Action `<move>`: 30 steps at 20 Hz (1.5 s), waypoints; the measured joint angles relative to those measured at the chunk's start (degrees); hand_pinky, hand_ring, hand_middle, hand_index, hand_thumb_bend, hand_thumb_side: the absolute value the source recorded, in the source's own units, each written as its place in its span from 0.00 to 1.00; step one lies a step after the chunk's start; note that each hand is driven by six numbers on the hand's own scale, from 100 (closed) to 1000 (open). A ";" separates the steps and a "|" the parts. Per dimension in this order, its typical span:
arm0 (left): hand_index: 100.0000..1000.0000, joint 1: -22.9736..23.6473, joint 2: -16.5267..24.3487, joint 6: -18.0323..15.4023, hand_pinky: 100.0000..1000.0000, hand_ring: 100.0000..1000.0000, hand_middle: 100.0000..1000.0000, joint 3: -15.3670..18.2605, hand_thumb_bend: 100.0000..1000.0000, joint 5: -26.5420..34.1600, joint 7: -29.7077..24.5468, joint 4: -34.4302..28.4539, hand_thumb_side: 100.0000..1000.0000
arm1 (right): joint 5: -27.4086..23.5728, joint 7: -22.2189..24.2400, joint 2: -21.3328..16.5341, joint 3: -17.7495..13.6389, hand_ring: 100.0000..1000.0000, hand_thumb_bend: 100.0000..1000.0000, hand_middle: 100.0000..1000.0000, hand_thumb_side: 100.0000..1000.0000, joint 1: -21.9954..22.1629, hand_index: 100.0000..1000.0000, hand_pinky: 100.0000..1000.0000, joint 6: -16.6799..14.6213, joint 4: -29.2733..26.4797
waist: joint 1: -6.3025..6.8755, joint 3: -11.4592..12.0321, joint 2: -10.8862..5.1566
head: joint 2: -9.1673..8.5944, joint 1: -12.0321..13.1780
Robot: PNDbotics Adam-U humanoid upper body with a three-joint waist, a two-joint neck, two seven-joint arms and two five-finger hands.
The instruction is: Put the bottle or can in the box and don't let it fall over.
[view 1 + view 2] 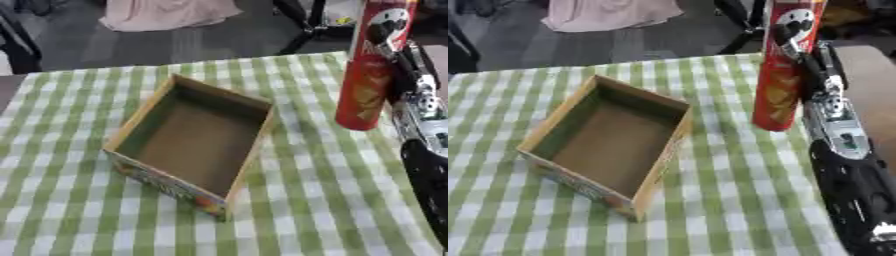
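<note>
A tall red can (372, 70) with a white face logo stands upright, held slightly above the green checked table (79, 200) at the right. My right hand (798, 42) is shut on it, dark fingers curled round its upper part, with the arm (842, 145) running down the right edge. An open cardboard box (197, 140) with nothing inside lies left of the can, near the table's middle. The can's bottom end is level with the box's far right corner and apart from it. My left hand shows in neither view.
Beyond the table's far edge lie a grey floor, a pink cloth (166, 12) and dark chair legs (302, 25). Checked cloth stretches bare in front of and to the left of the box.
</note>
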 measured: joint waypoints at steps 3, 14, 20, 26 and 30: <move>0.74 0.10 0.01 0.03 1.00 0.64 0.68 0.00 0.14 0.00 -0.03 0.00 0.65 | -0.06 -0.01 0.01 0.88 0.26 1.00 0.42 0.49 -0.45 0.23 0.01 0.05 -2.12 | -0.27 0.18 -0.41 | 0.44 0.13; 0.74 0.27 0.07 0.16 1.00 0.64 0.68 -0.04 0.13 0.00 -0.47 0.00 0.65 | 2.05 -0.44 1.88 7.36 0.25 1.00 0.41 0.49 -3.36 0.22 0.00 1.57 -9.30 | -1.25 0.58 -2.09 | 1.81 0.32; 0.74 0.27 0.12 0.28 1.00 0.64 0.68 -0.30 0.14 -0.01 -0.71 0.00 0.65 | 3.25 -0.48 5.03 11.60 0.25 1.00 0.41 0.49 -5.76 0.21 0.00 2.33 -9.70 | -1.68 1.11 -2.49 | 2.27 0.28; 0.74 0.18 0.14 0.46 1.00 0.64 0.68 -0.63 0.13 -0.01 -0.98 0.00 0.65 | 4.48 -0.64 9.00 14.86 0.25 1.00 0.40 0.49 -7.28 0.20 0.00 1.80 -9.70 | -2.20 1.69 -2.69 | 2.63 0.07; 0.74 0.01 0.15 0.47 1.00 0.64 0.68 -0.77 0.13 -0.01 -1.23 0.00 0.65 | 5.57 -1.23 11.75 16.52 0.25 1.00 0.40 0.49 -7.44 0.20 0.01 0.80 -9.64 | -2.25 2.11 -2.77 | 3.04 -0.06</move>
